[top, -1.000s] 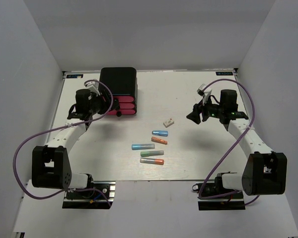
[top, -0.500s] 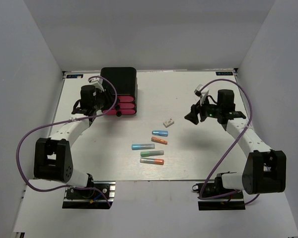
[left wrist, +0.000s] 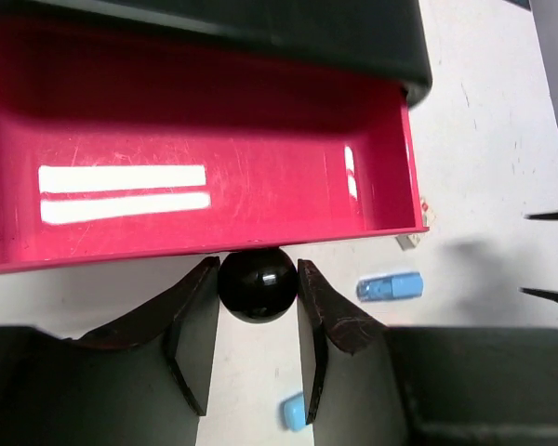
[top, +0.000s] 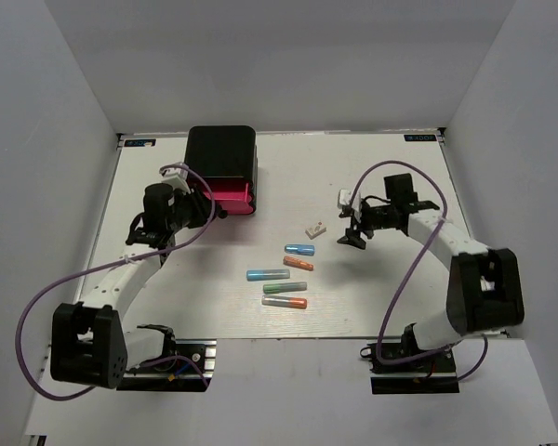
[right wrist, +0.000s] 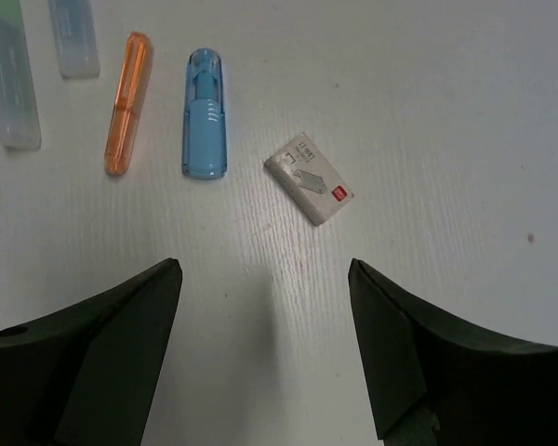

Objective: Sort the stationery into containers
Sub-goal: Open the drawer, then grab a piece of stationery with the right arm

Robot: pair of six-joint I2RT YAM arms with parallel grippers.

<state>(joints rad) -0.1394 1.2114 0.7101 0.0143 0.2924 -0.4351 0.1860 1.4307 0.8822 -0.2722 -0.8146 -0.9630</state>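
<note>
White eraser lies just ahead of the wide-open right gripper; left gripper clamps the drawer knob.

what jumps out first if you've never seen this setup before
First, the bright pink drawer, standing open and empty from the black box at the far left of the table, with the left gripper closed on its black knob. Next, the coloured sticks lying loose mid-table. The small white eraser lies just beyond them, and the right gripper hangs open above the table near it.
</note>
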